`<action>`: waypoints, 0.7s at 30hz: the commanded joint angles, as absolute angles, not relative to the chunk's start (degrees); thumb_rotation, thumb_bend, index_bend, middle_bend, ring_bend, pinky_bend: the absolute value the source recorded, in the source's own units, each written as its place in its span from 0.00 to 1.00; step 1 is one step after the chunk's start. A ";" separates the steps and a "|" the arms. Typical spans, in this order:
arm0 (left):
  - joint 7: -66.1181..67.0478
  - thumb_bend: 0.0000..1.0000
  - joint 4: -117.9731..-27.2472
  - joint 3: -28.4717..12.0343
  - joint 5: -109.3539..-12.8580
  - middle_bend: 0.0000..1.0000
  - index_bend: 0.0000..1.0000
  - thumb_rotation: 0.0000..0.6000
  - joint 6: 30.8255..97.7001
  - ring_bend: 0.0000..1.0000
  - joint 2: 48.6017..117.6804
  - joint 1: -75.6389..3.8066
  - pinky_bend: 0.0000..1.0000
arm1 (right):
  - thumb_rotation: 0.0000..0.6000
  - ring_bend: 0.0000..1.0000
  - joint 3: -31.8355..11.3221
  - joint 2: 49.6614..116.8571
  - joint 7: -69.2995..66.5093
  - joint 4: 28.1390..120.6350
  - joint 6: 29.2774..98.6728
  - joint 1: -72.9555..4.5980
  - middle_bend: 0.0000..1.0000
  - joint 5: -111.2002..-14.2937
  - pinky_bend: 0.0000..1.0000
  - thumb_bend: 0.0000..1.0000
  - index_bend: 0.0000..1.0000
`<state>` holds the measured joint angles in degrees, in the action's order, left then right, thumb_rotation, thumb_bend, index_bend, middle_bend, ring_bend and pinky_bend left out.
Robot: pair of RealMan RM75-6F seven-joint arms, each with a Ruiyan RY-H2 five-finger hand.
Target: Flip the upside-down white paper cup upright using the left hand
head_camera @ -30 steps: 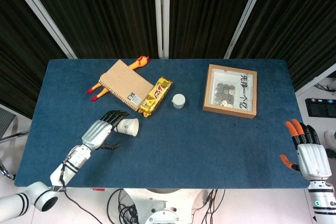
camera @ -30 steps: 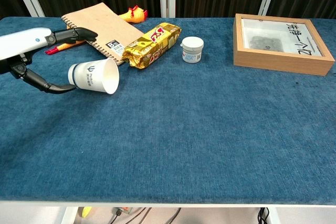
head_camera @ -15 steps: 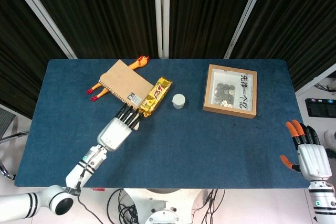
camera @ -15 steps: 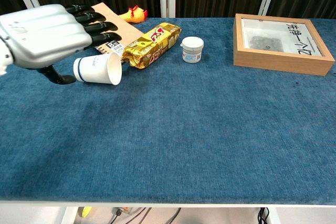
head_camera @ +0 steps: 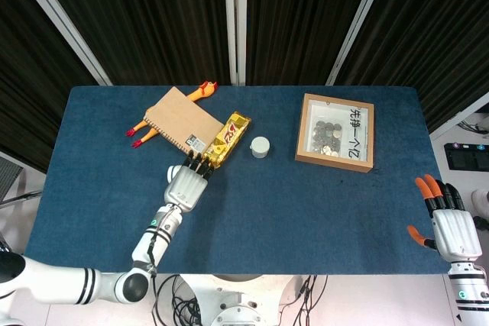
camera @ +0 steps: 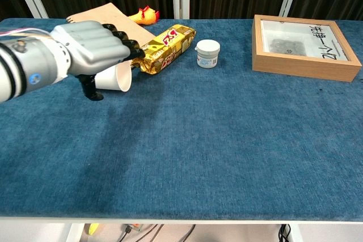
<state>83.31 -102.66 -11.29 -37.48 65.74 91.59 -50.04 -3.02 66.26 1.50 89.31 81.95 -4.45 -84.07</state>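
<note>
My head camera looks steeply down from high over the whole blue cloth-covered table (head_camera: 306, 204); my chest camera sits low at its near edge, facing across. Both share that tabletop.

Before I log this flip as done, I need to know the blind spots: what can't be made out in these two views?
- Cup: the chest view shows only its rim end under the left hand; the head view hides all but its base end beneath that hand.
- Right hand: seen only in the head view, its palm side hidden.
- Values of the coins in the box: too small to identify.
</note>
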 commanded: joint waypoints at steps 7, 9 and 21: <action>83.19 0.21 -99.69 -11.20 -32.00 0.07 0.03 1.00 67.93 0.00 93.51 -54.82 0.00 | 1.00 0.00 -3.00 66.26 1.48 89.25 81.52 -4.56 0.00 -83.83 0.00 0.16 0.00; 83.34 0.21 -99.00 -11.19 -30.71 0.09 0.05 1.00 68.16 0.00 93.92 -55.72 0.00 | 1.00 0.00 -2.97 66.34 1.53 89.20 81.37 -4.61 0.00 -83.79 0.00 0.16 0.00; 82.07 0.21 -94.60 -11.24 -23.60 0.16 0.15 1.00 69.94 0.00 96.16 -59.45 0.01 | 1.00 0.00 -3.02 66.29 0.35 88.13 80.83 -4.59 0.00 -83.14 0.00 0.16 0.00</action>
